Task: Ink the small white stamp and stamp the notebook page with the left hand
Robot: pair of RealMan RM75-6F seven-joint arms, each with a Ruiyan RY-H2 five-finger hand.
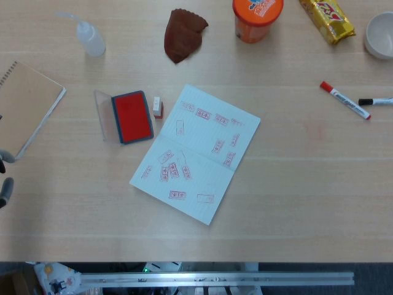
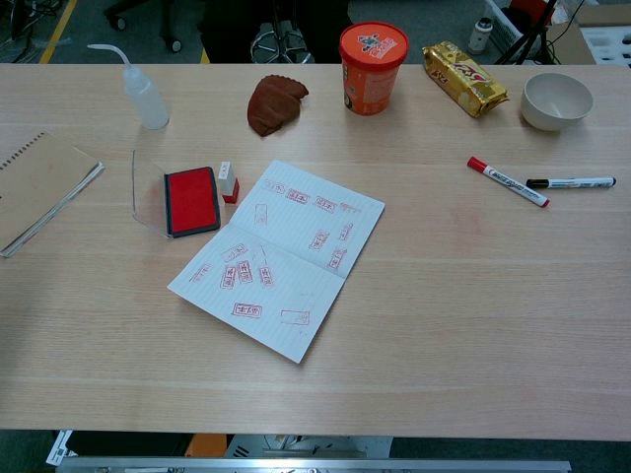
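I take the ink pad as my landmark on the counter, and work down from the biggest thing. The open notebook lies flat just beside the pad on its right, both pages already carrying many red impressions; thin paper, so I judge it light and apt to slide or wrinkle if I press off-vertical or drag. The pad itself sits with its clear lid swung open to its left and the red face exposed; it looks low and steady, soft on top, so a light dab should be enough. The small white stamp stands upright right at the pad's right edge, between pad and notebook, near the pad's far corner; whether it touches the pad I cannot tell. It looks rigid, very light and easy to tip, with a reddish base, so I would pinch it by its white upper body from opposite sides, coming straight down and keeping clear of the inked foot. My left hand shows only as fingertips at the frame's edge, well apart from the pad toward the near left; I cannot tell whether it is spread or curled. My right hand is not visible in either view.
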